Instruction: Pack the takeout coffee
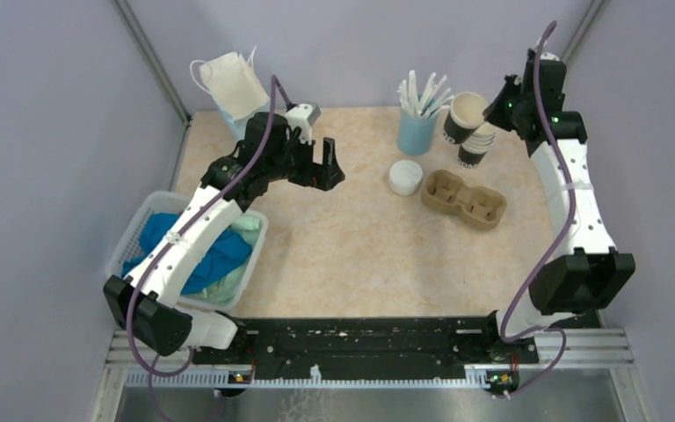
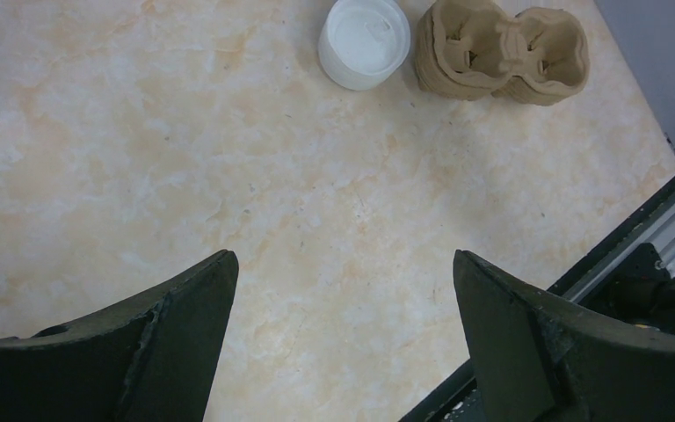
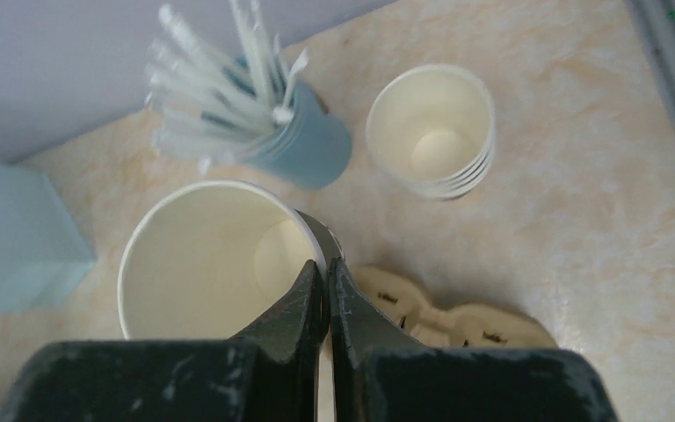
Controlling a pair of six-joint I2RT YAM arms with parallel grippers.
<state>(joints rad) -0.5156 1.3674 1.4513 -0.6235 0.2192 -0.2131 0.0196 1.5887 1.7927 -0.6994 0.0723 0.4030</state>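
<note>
At two o'clock on the surface (image 1: 360, 255), a lidless dark paper cup (image 1: 468, 112) is pinched at its rim by the right gripper (image 3: 325, 264), jaws closed. The left gripper (image 2: 343, 255) is held with jaws spread and empty. A round white plastic lid (image 1: 405, 177) and a brown pulp carrier (image 1: 463, 199) are seen untouched. Lidding and packing are judged still to do.

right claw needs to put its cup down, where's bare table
Widest bare patch: mid table, between the white basket and the cup carrier, down to the near rail. Back right is crowded: straw holder, cup stack, loose lid. The right claw holds a paper cup there.
</note>
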